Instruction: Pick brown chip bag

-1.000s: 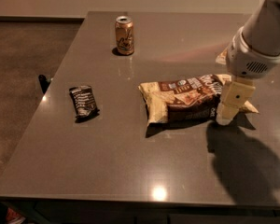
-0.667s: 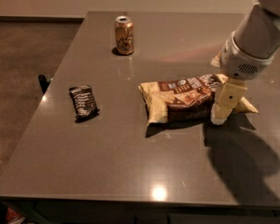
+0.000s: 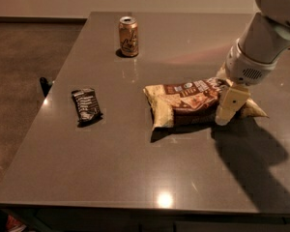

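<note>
Our gripper (image 3: pixel 228 111) sat low against the right end of the brown chip bag (image 3: pixel 183 100), which lay flat on the table (image 3: pixel 135 173). The gripper was mostly open. We judged the bag light, soft and slippery, its chips fragile, best pinched by an end seam. It looked pillowy, dark brown and cream-yellow, with white lettering.

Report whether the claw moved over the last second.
Yes. The claw, at the right end of the brown chip bag, has shifted slightly left; the bag stayed put.
</note>
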Robot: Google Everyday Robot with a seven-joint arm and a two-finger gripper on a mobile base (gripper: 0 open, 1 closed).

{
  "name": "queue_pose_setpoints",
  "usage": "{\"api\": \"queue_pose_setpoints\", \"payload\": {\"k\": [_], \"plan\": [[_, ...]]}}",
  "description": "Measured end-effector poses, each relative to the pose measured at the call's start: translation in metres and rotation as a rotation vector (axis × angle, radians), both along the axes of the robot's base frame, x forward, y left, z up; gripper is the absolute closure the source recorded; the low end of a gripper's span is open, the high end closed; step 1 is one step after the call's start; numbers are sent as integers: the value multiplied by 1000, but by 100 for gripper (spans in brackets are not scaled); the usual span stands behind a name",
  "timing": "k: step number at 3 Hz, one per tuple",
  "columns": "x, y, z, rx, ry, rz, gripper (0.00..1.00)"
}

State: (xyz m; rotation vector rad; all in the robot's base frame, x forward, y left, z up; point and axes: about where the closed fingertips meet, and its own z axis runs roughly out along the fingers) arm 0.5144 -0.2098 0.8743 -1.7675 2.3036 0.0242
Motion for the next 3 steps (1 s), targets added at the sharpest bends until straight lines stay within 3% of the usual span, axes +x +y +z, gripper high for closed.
{"api": "queue_pose_setpoints", "payload": {"k": [2,3], "plan": [[3,-3,0,25,9,-7,64],[4,1,15,64,-10,-1,88]]}}
